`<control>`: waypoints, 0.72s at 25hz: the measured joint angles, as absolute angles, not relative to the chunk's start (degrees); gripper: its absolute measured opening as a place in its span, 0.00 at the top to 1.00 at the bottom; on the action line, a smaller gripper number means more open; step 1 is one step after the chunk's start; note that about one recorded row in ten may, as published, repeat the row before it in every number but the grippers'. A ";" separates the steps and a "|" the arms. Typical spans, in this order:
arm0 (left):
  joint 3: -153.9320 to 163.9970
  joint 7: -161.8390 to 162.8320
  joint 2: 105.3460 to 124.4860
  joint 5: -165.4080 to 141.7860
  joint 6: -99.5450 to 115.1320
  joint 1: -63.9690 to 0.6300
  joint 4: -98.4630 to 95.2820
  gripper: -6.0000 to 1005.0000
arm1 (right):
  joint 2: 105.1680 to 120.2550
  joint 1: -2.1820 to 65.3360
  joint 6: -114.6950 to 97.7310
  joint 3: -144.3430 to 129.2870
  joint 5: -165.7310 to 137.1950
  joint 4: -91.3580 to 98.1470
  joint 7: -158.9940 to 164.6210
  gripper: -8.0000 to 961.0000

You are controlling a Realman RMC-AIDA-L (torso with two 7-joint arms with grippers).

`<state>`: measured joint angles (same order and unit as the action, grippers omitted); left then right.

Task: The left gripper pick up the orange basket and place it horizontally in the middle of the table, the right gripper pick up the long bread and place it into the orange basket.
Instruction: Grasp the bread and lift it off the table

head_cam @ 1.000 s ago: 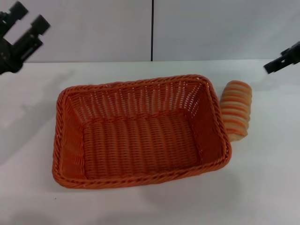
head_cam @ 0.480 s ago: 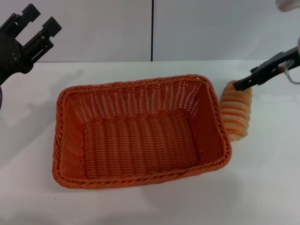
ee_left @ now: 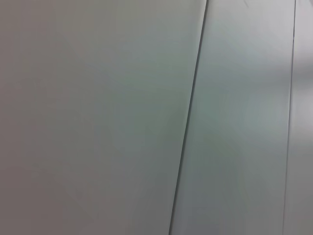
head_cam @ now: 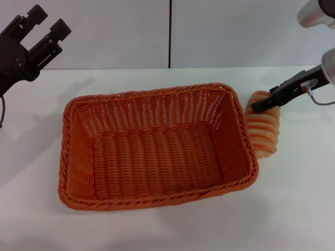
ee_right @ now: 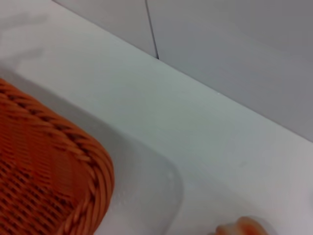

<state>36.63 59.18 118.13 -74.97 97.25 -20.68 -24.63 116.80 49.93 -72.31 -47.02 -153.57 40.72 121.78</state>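
The orange basket (head_cam: pixel 157 112) lies lengthwise across the middle of the white table (head_cam: pixel 298 198), empty inside. The long bread (head_cam: pixel 264 133), tan with orange stripes, lies on the table against the basket's right end. My right gripper (head_cam: pixel 260 106) reaches in from the right, its black tip just over the bread's far end. My left gripper (head_cam: pixel 48 22) hangs open and empty above the table's far left corner, well clear of the basket. The right wrist view shows a corner of the basket (ee_right: pixel 54 186) and a sliver of the bread (ee_right: pixel 240 228). The left wrist view shows only wall.
A pale grey wall (head_cam: pixel 235 31) with a dark vertical seam (head_cam: pixel 170 31) rises behind the table. Bare tabletop lies in front of the basket and on its left.
My right gripper has come in from the right edge, leftward and down, to the bread's far end. My left gripper shifted slightly right. Basket and bread stayed put.
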 joint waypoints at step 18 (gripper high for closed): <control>36.75 59.39 118.02 -74.97 96.84 -21.01 -23.68 0.26 | 116.72 50.00 -72.64 -47.02 -153.72 39.99 121.64 0.42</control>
